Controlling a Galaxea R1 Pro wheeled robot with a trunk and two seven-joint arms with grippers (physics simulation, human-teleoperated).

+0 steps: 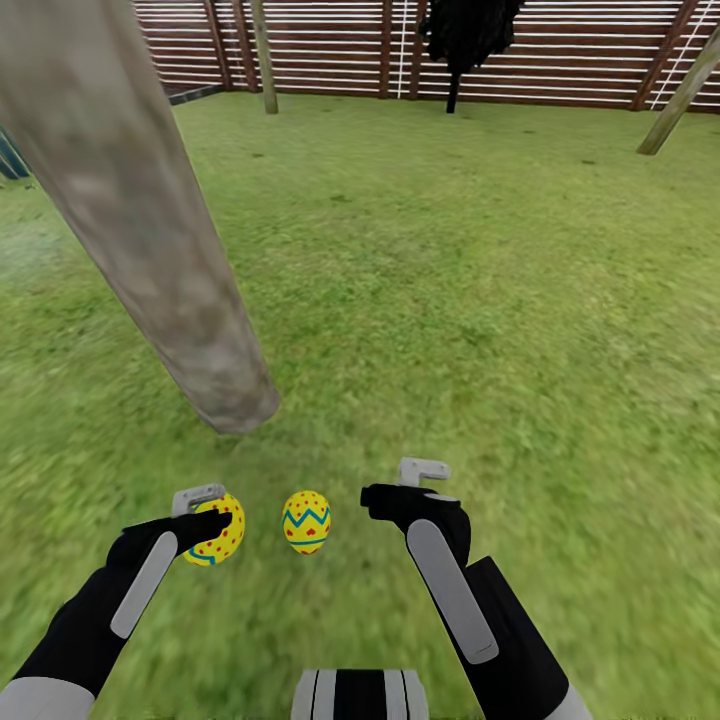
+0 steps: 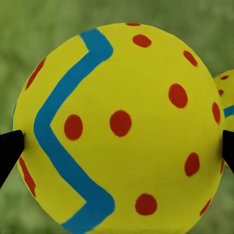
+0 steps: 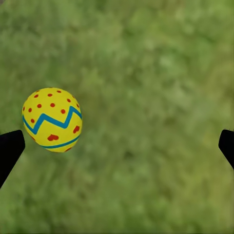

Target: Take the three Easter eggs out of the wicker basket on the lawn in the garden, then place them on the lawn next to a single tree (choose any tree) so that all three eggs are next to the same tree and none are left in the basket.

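Note:
My left gripper [image 1: 212, 512] is shut on a yellow Easter egg [image 1: 222, 535] with a blue zigzag and red dots. That egg [image 2: 117, 126] sits large between the dark fingertips [image 2: 9, 148] in the left wrist view. A second Easter egg [image 1: 306, 521] lies on the lawn [image 1: 450, 330] between my two arms, just in front of the thick grey-brown tree trunk [image 1: 150, 230]. My right gripper [image 1: 405, 482] stands open to the right of it, empty; this egg [image 3: 52, 119] lies off to one side of the gripper [image 3: 117, 148]. The wicker basket and the third egg are out of view.
A brown slat fence [image 1: 330, 45] closes the garden at the back, with a black cypress-like tree [image 1: 465, 40] and thin trunks [image 1: 265, 55] in front of it. Another slanted trunk [image 1: 680, 95] stands at the far right. Open grass stretches ahead and to the right.

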